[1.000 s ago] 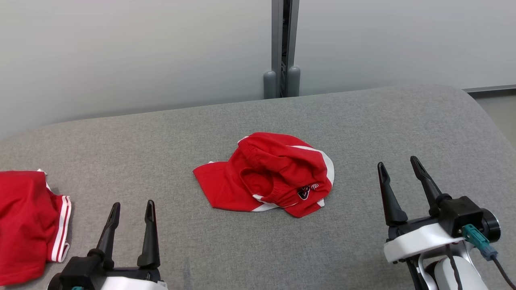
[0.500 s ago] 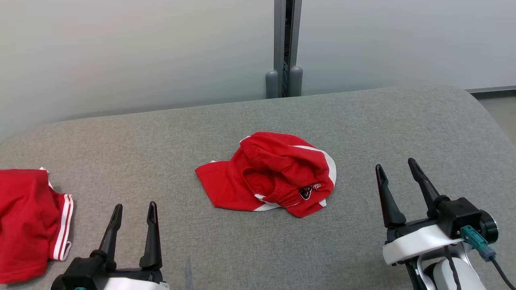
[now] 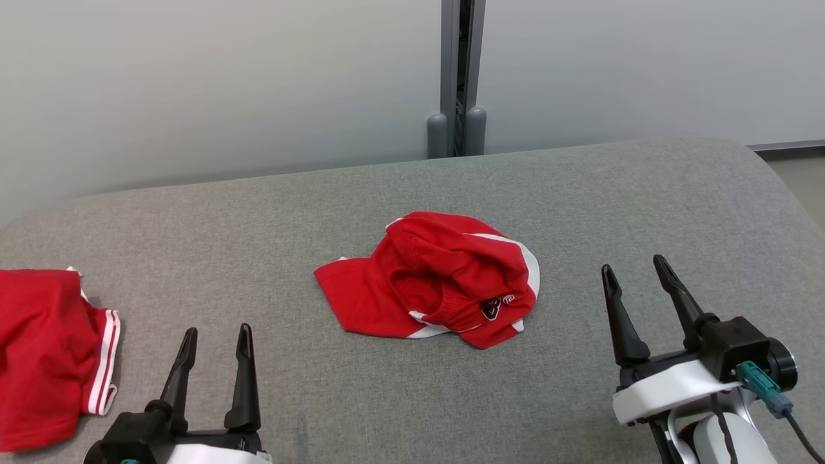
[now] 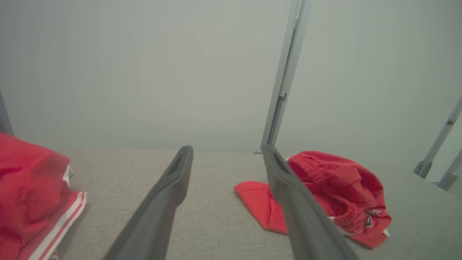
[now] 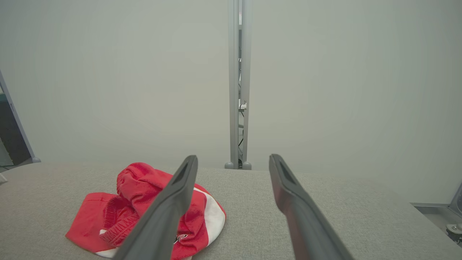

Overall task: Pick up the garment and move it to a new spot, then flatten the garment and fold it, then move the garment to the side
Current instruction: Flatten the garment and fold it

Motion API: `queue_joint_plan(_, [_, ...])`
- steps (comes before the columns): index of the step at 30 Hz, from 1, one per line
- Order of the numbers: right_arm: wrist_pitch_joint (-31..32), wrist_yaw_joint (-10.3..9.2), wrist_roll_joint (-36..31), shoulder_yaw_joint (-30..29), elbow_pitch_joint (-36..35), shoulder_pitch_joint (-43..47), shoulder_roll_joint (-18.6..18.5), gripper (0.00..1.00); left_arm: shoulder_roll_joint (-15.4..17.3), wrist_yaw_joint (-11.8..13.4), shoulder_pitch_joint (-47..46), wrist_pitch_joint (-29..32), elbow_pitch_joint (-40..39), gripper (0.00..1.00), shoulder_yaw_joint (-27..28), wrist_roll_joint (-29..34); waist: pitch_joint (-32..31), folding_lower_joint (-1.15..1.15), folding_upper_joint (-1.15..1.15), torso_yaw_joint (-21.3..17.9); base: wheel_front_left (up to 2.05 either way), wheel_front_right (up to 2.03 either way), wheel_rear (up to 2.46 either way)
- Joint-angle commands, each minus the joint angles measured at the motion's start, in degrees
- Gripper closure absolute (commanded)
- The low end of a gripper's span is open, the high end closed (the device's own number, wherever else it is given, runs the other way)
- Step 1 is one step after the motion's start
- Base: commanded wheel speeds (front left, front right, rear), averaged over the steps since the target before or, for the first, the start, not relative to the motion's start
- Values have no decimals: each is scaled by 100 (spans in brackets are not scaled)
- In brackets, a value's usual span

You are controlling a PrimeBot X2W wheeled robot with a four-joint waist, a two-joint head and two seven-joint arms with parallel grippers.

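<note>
The left gripper [image 3: 216, 332] and right gripper [image 3: 632, 265] both stand wide, holding nothing. The crumpled red garment [image 3: 432, 283] lies ahead of them, between the two, well apart from either. Best pinch its raised top fold, not the grey table [image 3: 387, 399].

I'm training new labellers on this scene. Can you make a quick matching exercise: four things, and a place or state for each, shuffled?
1 crumpled garment
2 striped garment
3 right gripper
4 post

a open, empty
b behind the table
c table's left edge
d table's middle

Pairs: 1-d, 2-c, 3-a, 4-b
</note>
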Motion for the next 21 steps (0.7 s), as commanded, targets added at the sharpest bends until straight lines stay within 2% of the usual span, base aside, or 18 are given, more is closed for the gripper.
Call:
queue_joint_plan(1, [-7, 1, -18, -5, 2, 33, -41, 0, 16, 15, -89, 3, 20, 0, 2, -24, 3, 0, 0, 9, 0, 0, 0])
queue_joint_plan(7, [-7, 1, -67, 127, 6, -53, -38, 0, 16, -28, -127, 3, 34, 0, -64, -32, 62, 0, 0, 143, 0, 0, 0])
queue_joint_plan(12, [78, 1, -321, 550, 138, -284, -41, 0, 18, -48, -220, 3, 28, 0, -159, -35, 224, 0, 0, 404, 0, 0, 0])
queue_joint_plan(15, [143, 1, -381, 864, 243, -442, -69, 0, 18, -24, -318, 3, -43, 0, -196, -251, 355, 0, 0, 622, 0, 0, 0])
queue_joint_plan(21, [374, 0, -292, 1627, 671, -910, -448, 0, 17, -112, -557, 3, -163, 0, -424, -345, 617, 0, 0, 1105, 0, 0, 0])
